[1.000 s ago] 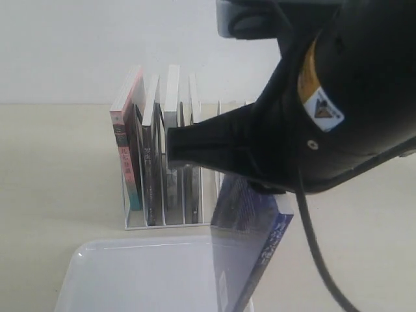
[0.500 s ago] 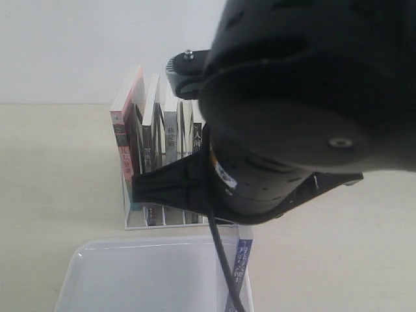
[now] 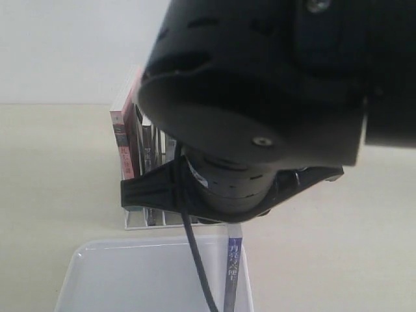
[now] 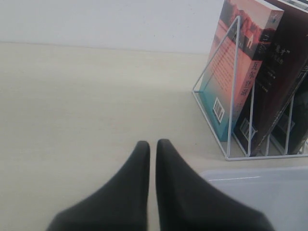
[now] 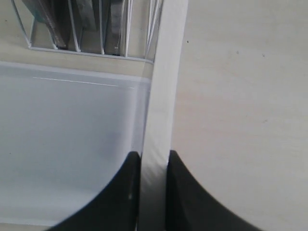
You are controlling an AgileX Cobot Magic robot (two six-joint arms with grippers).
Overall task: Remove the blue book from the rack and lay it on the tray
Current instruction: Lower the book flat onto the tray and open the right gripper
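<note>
Spine and page edge are all that show of the blue book (image 3: 233, 273). In the exterior view a thin dark blue spine with pale characters hangs upright below the bulky black right arm (image 3: 260, 97). In the right wrist view only a long pale strip of page edge is seen.

The right pincer (image 5: 154, 155) is clenched on that book. It is parted by no more than the book's thinness, with one of its black fingers (image 5: 126, 190) pressed to each face. The book reaches straight ahead of the fingertips toward the rack (image 5: 91, 48), which stands just beyond its far end. Below the pincer, on its left-arm side, lies the white tray (image 5: 67, 134); on the other side is bare desk (image 5: 240, 120). The book runs right along the tray's rim, but whether it touches the tray I cannot tell.

The left pincer (image 4: 153, 143) is closed on nothing, its fingertips all but meeting. Ahead of it, toward the right arm's side, the rack holds a pink-and-teal book (image 4: 240, 72) and a black-spined book (image 4: 274, 82) leaning in its slots, with a corner of the tray near.
</note>
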